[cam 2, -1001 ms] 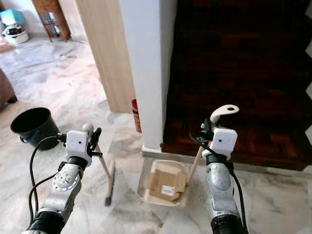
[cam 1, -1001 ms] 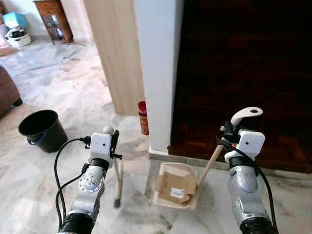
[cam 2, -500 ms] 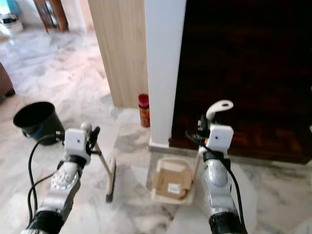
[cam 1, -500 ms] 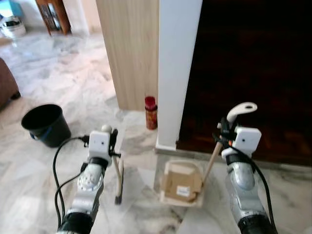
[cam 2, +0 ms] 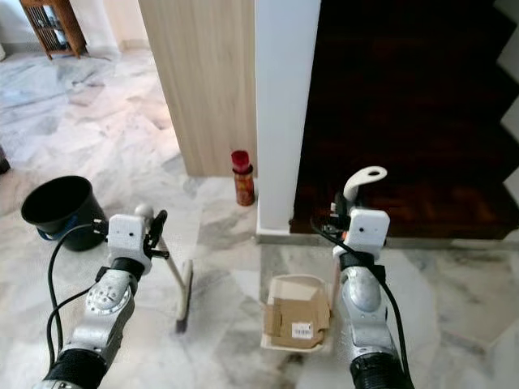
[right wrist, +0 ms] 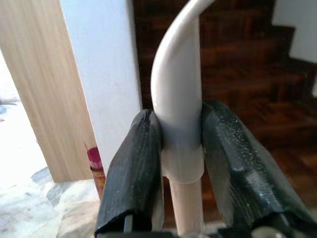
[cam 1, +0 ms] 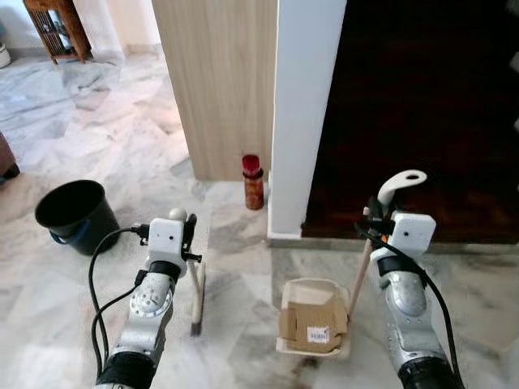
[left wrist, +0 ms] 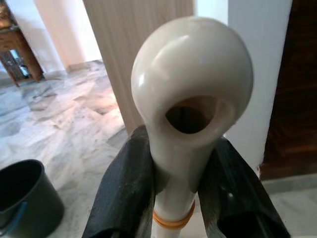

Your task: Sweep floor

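Observation:
My left gripper [cam 1: 186, 235] is shut on the cream knob-topped broom handle [left wrist: 190, 74]. The broom's shaft slants down to its narrow head [cam 1: 197, 306] on the marble floor. My right gripper [cam 1: 375, 217] is shut on the dustpan handle [right wrist: 177, 99], just below its curved white top [cam 1: 402, 182]. The wooden shaft [cam 1: 359, 271] runs down to the cream dustpan [cam 1: 313, 284], which sits on the floor between my arms. Folded brown cardboard [cam 1: 312, 326] with a white label lies in the pan.
A white pillar [cam 1: 304, 113] stands straight ahead, with a wooden panel [cam 1: 215, 81] on its left and dark wooden stairs [cam 1: 430, 121] on its right. A red canister [cam 1: 253, 180] stands at the panel's foot. A black bucket [cam 1: 73, 215] sits to the left.
The whole view has shifted, so the camera moved. The pillar and canister now lie farther ahead, and the dustpan sits farther from the pillar's base. Both grips are unchanged.

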Controlling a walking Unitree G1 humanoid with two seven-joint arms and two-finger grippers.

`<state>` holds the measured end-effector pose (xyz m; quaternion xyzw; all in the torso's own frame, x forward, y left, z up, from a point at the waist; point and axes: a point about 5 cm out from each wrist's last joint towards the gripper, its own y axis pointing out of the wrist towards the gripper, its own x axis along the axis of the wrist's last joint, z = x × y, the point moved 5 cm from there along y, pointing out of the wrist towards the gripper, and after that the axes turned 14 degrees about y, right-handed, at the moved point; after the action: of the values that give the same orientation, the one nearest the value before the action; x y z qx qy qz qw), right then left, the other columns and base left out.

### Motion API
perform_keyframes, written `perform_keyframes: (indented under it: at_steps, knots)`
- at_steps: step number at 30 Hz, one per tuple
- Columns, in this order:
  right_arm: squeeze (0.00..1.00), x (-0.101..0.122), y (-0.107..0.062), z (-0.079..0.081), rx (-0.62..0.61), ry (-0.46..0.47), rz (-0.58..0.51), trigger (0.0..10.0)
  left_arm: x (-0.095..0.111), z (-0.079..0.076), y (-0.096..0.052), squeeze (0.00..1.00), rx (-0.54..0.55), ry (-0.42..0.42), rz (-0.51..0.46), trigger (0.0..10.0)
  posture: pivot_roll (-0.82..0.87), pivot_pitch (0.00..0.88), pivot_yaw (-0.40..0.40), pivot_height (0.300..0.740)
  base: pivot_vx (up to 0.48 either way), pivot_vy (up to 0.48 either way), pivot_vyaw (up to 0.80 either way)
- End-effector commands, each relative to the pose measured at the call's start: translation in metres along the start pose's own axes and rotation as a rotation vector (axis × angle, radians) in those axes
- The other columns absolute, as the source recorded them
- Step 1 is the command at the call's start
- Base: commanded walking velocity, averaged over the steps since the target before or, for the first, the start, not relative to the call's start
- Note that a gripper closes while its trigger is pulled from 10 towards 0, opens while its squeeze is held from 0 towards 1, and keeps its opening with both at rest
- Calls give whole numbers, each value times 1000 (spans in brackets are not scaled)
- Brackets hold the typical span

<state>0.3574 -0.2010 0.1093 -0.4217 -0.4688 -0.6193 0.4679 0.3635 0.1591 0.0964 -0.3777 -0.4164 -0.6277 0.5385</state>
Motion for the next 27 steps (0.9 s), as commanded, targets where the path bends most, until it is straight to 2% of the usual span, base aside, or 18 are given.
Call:
perform_keyframes:
  at_steps: [1,27]
  knots:
    - [0,15,6,7,16,25,-61,10000,12,5,4,0,15,7,-47,10000,-12,44,44,740,0,416,0]
    - [0,13,4,10,26,30,-54,10000,10,5,2,0,7,9,-46,10000,-16,6,53,740,0,415,0]
